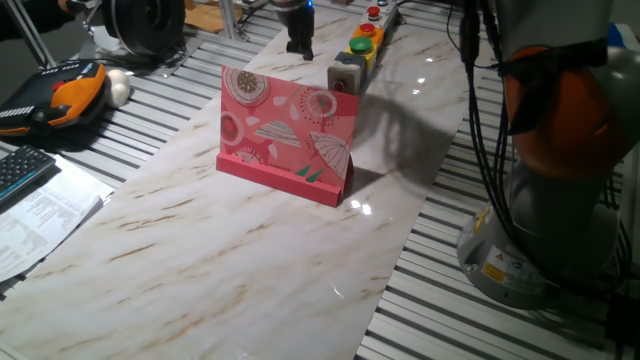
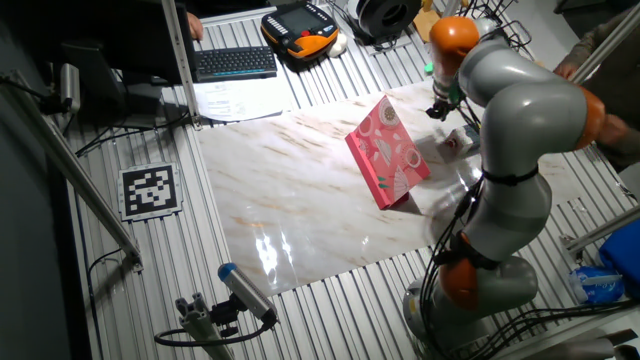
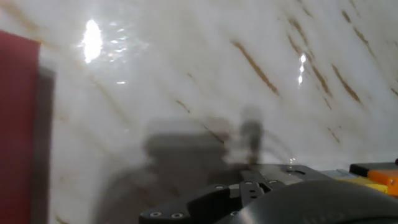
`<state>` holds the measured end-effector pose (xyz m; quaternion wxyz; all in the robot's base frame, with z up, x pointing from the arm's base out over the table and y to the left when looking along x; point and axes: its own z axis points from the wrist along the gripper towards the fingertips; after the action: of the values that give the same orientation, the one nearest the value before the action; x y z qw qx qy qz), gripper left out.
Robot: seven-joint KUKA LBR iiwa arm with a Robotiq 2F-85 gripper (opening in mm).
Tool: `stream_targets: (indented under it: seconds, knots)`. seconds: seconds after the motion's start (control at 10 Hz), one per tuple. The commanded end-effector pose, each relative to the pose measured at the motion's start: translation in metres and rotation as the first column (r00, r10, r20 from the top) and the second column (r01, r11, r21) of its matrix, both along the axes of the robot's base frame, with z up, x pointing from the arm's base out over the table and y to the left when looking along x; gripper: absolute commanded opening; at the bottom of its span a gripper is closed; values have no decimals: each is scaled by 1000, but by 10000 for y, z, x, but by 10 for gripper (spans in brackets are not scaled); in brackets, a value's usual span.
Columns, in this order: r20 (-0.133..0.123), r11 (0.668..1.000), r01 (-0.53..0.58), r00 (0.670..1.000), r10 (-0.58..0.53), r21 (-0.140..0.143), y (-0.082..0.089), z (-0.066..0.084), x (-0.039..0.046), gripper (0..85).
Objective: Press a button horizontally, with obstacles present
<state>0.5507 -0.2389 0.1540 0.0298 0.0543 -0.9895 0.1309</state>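
Observation:
The small light-grey button box (image 1: pixel 345 72) stands on the marble table just behind the upright pink patterned card (image 1: pixel 290 140). In the other fixed view the box (image 2: pixel 456 143) shows a red spot on it, right of the card (image 2: pixel 390 150). My gripper (image 1: pixel 300 45) hangs low over the table, to the left of the box and apart from it, beyond the card; it also shows in the other fixed view (image 2: pixel 440 108). The hand view shows marble, the gripper body (image 3: pixel 261 199) at the bottom, a dark red edge (image 3: pixel 18 124) at the left and yellow and orange boxes at the lower right. The fixed views show the fingertips.
A green dome button (image 1: pixel 361 44) and a red dome button (image 1: pixel 373 14) on yellow and orange boxes stand in a row behind the grey box. An orange teach pendant (image 1: pixel 70 95), keyboard (image 1: pixel 20 170) and papers (image 1: pixel 40 215) lie at the left. The robot base (image 1: pixel 540 200) stands at the right.

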Motion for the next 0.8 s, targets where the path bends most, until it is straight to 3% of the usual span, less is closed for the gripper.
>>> stream_targets:
  seconds: [0.0, 0.2, 0.3, 0.4, 0.6, 0.7]
  knots:
    - [-1, 1000, 12, 1000, -12, -11, 106, 13, 13, 0]
    - [12, 997, 75, 997, -74, -37, 106, 13, 13, 0]
    - [17, 995, 97, 995, -96, -36, 106, 13, 13, 0]
    - [25, 992, 130, 991, -130, 0, 106, 13, 13, 0]
    - [32, 984, 177, 984, -178, 32, 106, 13, 13, 0]
    - [15, 977, 202, 979, -204, 73, 106, 13, 13, 0]
